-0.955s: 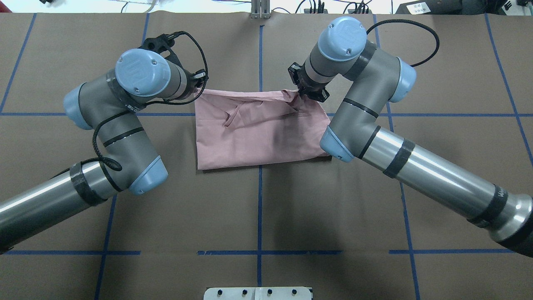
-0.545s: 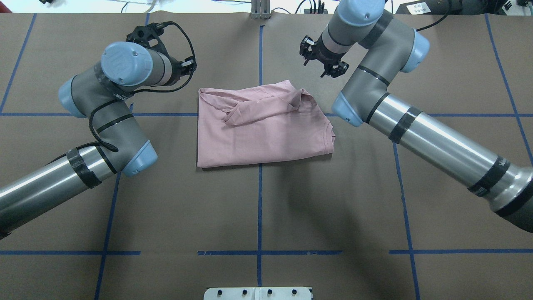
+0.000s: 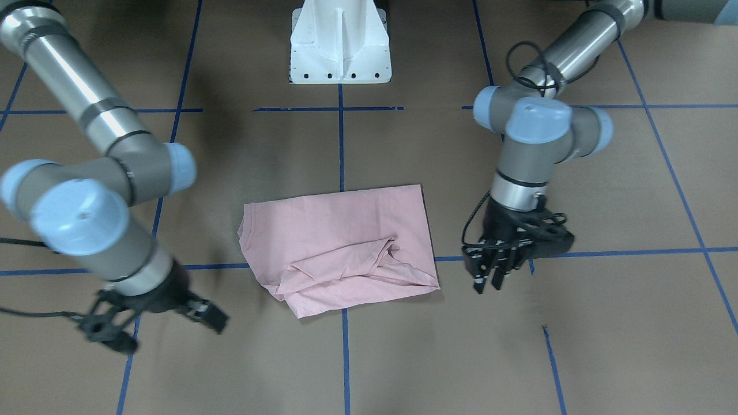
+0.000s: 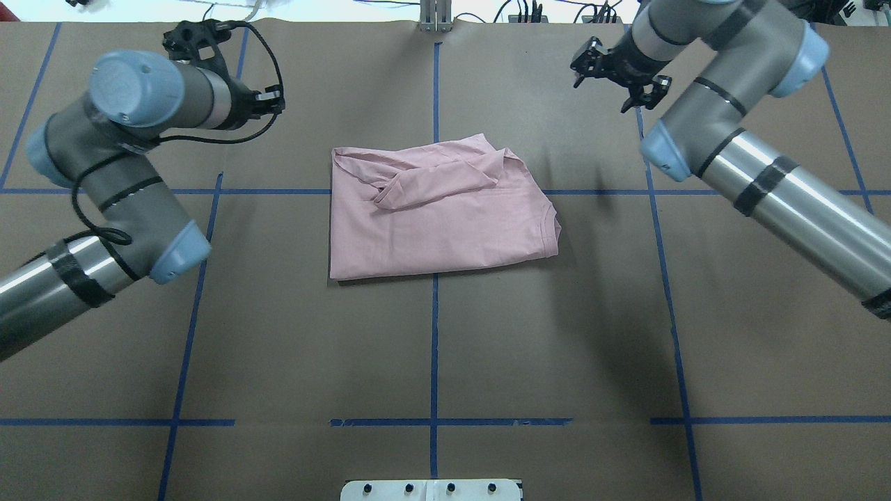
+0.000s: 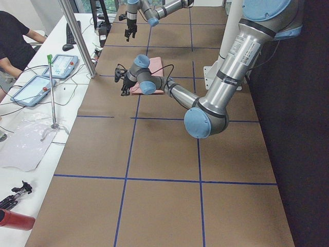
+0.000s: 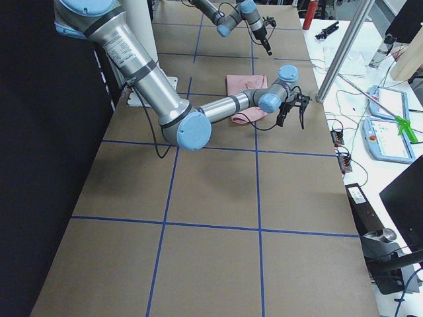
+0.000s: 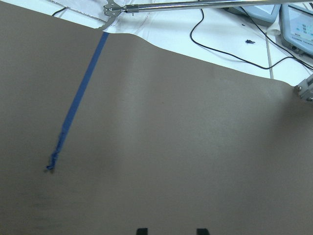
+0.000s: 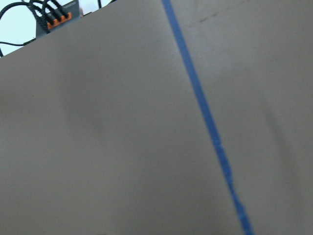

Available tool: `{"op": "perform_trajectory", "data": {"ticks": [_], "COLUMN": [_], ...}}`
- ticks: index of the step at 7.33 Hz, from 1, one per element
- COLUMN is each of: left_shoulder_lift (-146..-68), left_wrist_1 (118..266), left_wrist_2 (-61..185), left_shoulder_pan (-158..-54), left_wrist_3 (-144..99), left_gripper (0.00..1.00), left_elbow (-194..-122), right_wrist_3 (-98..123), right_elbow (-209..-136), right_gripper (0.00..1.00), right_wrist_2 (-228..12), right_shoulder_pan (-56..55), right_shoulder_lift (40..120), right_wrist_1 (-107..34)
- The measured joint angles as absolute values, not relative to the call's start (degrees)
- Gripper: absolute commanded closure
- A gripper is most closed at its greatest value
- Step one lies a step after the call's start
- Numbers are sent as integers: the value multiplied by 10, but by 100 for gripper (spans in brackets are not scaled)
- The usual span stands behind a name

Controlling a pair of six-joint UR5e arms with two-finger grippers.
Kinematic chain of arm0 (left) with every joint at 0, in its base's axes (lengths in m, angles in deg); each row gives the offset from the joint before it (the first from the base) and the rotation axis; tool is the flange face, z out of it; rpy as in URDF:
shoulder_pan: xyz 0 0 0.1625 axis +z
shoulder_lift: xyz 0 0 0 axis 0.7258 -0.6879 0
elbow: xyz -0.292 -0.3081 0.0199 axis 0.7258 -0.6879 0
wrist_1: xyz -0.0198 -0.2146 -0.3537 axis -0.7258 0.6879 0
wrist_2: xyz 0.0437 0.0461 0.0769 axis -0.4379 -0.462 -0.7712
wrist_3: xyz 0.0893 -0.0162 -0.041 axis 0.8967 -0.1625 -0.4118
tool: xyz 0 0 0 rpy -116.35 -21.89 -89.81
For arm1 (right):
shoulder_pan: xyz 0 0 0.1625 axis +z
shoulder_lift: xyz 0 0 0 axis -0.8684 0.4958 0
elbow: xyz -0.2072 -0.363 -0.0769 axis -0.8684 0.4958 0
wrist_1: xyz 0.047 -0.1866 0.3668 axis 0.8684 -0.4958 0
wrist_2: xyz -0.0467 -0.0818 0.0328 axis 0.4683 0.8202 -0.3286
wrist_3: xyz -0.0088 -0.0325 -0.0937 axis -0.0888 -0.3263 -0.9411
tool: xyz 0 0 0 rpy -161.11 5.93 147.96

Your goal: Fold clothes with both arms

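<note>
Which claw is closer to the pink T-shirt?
Left. The left claw hangs just off the T-shirt's far left corner; the right claw is farther out past the far right corner.

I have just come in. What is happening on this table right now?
This is a folding job on a pale pink T-shirt. It lies folded on the brown table, with loose cloth bunched on top. Nothing holds it: the left end effector and the right end effector hang open on either side.
</note>
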State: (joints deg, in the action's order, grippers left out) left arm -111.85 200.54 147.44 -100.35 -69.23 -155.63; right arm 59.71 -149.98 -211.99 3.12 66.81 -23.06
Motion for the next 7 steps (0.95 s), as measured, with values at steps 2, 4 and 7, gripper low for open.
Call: {"op": "perform_trajectory", "data": {"ticks": [2, 4, 7], "left_shoulder_lift": [-1030, -971, -953], "left_wrist_1": [2000, 1965, 1772], "left_wrist_2": [1614, 1700, 1724], "left_shoulder_pan": [-1121, -1240, -1391], "left_wrist_3": [-518, -346, -53], "left_gripper": [54, 54, 53], "left_elbow": [-1605, -1625, -1637], "right_wrist_3": [408, 215, -7], "right_elbow": [-1512, -1529, -1587], "right_gripper": [0, 0, 0], "right_wrist_2": [-2177, -2206, -2214], "right_shoulder_pan": [131, 216, 303], "right_shoulder_lift": [731, 777, 847], "right_wrist_1": [-248, -313, -451]}}
